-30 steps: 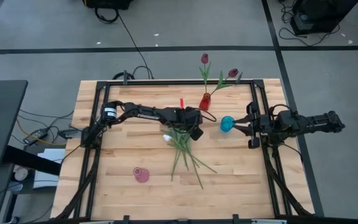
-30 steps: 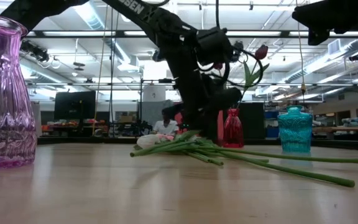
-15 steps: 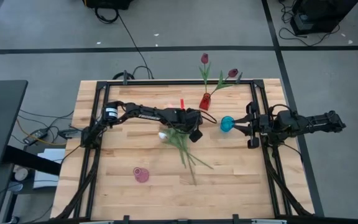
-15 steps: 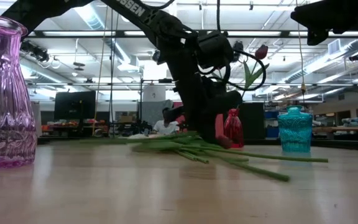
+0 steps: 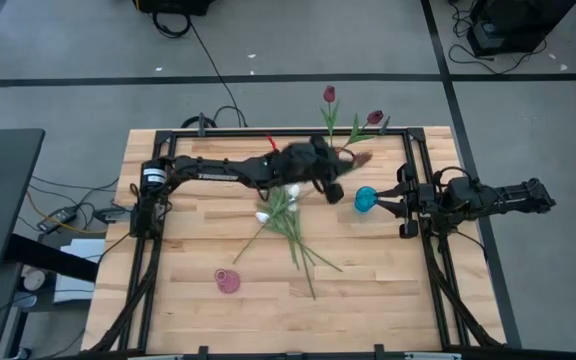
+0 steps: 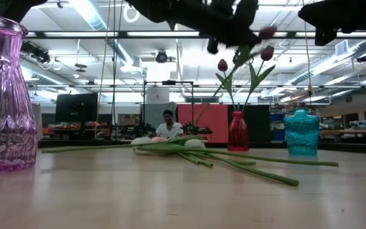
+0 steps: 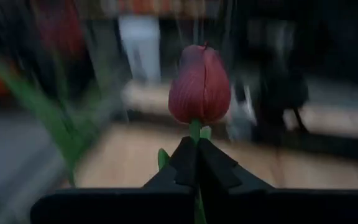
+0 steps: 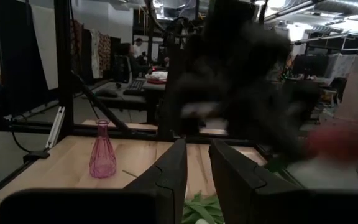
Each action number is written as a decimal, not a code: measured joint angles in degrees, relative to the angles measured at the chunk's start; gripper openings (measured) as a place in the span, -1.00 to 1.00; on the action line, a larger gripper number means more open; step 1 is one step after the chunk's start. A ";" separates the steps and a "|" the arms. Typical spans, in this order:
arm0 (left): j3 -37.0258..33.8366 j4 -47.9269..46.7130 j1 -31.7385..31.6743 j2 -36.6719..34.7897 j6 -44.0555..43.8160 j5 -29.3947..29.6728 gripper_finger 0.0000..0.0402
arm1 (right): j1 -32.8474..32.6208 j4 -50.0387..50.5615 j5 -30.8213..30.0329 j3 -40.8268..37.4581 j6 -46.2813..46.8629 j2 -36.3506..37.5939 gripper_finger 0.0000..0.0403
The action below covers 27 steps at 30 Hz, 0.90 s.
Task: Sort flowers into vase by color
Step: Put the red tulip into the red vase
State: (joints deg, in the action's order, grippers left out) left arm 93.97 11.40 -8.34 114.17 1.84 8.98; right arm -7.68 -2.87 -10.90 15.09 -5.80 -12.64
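1. One dark red tulip [image 7: 199,87] sits pinched just below its bud in the left hand [image 7: 196,163], whose fingers are closed tight on the green stem, high above the far middle of the desk [image 5: 188,300].
2. Its target, by colour, looks to be the red vase [image 6: 237,131] at the far edge, which already holds two dark red tulips [image 6: 267,52]; the carried flower hangs close beside them in the high view.
3. Doing this step well means turning the stem end downward, lining it up over the narrow neck, and lowering slowly so the standing blooms are not knocked.
4. Release should come only once the stem is well inside the vase.
5. Several loose flowers [image 5: 290,228] lie fanned at mid-desk, white and pink heads toward the far side.
6. Pink vase [image 5: 227,281] stands near left, teal vase [image 5: 366,199] right of centre.
7. Waiting at the right, the right hand [image 8: 194,163] rests half-open, holding nothing.
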 joint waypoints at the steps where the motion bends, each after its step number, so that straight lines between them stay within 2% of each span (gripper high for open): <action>1: 0.00 4.46 -0.53 0.00 2.24 -0.08 -0.95 | 0.00 -0.02 0.00 0.00 0.02 -0.04 -0.58; 4: 0.02 14.59 -2.02 0.32 6.08 -0.06 -0.95 | 0.00 0.21 0.01 0.00 0.02 -0.07 -0.58; 9: -0.02 24.18 -4.18 0.59 6.88 -0.41 -0.95 | 0.00 1.12 0.02 0.00 -0.05 -0.09 -0.58; 13: -0.02 31.15 -5.36 0.59 6.69 -4.47 -0.95 | 0.00 1.25 -0.02 0.00 -0.26 -0.09 -0.58; 17: -0.02 35.65 -5.57 0.59 8.56 -7.20 -0.95 | 0.00 1.22 -0.02 0.00 -0.31 -0.09 -0.58; 24: -0.02 36.91 -7.24 0.91 9.60 -7.48 -0.95 | 0.00 1.18 -0.04 0.00 -0.42 -0.09 -0.58; 27: 0.00 41.00 -7.47 3.12 9.56 -8.00 -0.95 | 0.00 0.92 -0.04 0.00 -0.68 -0.11 -0.58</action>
State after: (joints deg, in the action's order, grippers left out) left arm 93.97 52.40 -15.81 117.29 11.40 0.97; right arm -7.68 -1.96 -10.94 15.09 -6.48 -12.75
